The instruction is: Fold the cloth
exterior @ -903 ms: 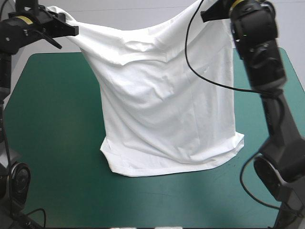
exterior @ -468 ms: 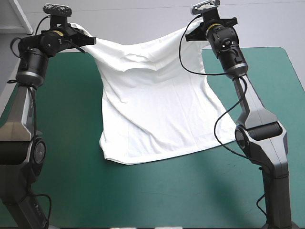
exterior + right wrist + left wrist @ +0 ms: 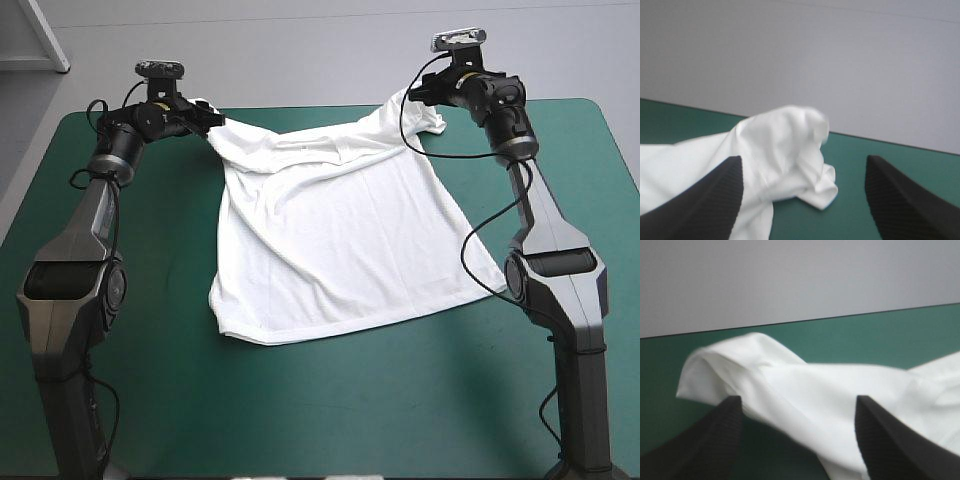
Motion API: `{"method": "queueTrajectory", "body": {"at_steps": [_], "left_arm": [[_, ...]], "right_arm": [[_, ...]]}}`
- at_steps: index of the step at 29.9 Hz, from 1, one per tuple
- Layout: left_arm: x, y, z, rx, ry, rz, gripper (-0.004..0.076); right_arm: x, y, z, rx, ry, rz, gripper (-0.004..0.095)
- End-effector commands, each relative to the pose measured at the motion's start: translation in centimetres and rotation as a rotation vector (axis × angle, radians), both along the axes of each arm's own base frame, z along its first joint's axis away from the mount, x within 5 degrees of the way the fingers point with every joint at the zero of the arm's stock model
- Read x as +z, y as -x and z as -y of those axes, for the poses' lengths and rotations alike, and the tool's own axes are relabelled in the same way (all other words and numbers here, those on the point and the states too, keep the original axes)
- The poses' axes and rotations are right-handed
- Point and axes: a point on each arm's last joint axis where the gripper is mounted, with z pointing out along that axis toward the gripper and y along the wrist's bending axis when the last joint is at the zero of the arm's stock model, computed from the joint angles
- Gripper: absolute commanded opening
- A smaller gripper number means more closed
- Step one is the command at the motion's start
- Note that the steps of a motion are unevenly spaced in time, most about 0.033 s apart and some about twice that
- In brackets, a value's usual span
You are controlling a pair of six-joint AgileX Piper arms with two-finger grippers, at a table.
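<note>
T-shirt: white short-sleeved cloth T-shirt [image 3: 330, 240], lying spread on the tabletop, a little rumpled, shoulders toward the far edge and hem toward the near edge.
Tabletop: flat table under a teal-green cover [image 3: 120, 400]; the T-shirt sits around its middle, with bare cover on all sides.
Hem: bottom edge of the T-shirt [image 3: 300, 338], lying flat, the corner on the left arm's side slightly curled.
Left gripper: left gripper [image 3: 798, 399] low over the far part of the tabletop, at the T-shirt's shoulder on that side.
Left fingers: broad black fingers [image 3: 705, 445] standing well apart, gripping nothing; a bunched sleeve [image 3: 735, 370] lies ahead of and between them.
Right gripper: right gripper [image 3: 803, 160] near the far edge, at the other shoulder.
Right fingers: broad black fingers [image 3: 900, 200] likewise spread wide, clamping nothing.
Right sleeve: a lump of white cloth [image 3: 795, 135] humped up ahead of the spread fingers, its end drooping onto the cover.
Contact: whether cloth touches either finger's inner face cannot be told.
</note>
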Motion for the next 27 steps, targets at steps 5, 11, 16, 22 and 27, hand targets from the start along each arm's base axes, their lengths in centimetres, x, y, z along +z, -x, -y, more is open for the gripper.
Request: {"method": "queueTrajectory", "body": {"at_steps": [5,11,16,22,27], "left_arm": [[7.7,3.0,0.0,-0.038,-0.074,0.154,0.0525],[11.8,7.1,0.3,-0.094,-0.065,0.078,0.0294],[12.7,10.2,0.5,-0.162,-0.087,-0.087,0.0021],[13.5,13.6,0.6,-0.219,-0.093,-0.266,0.0019],[15.5,17.2,0.3,-0.181,-0.098,-0.245,0.0019]], "right_arm": [[5.7,3.2,2.7,-0.03,0.114,-0.049,0.0601],[8.5,6.1,3.6,-0.057,0.177,-0.139,0.0294],[13.4,9.7,3.9,-0.061,0.154,-0.072,-0.0012],[17.5,13.8,3.8,-0.033,0.11,-0.014,-0.0017],[14.9,16.3,3.7,0.018,0.118,-0.197,-0.0017]]}}
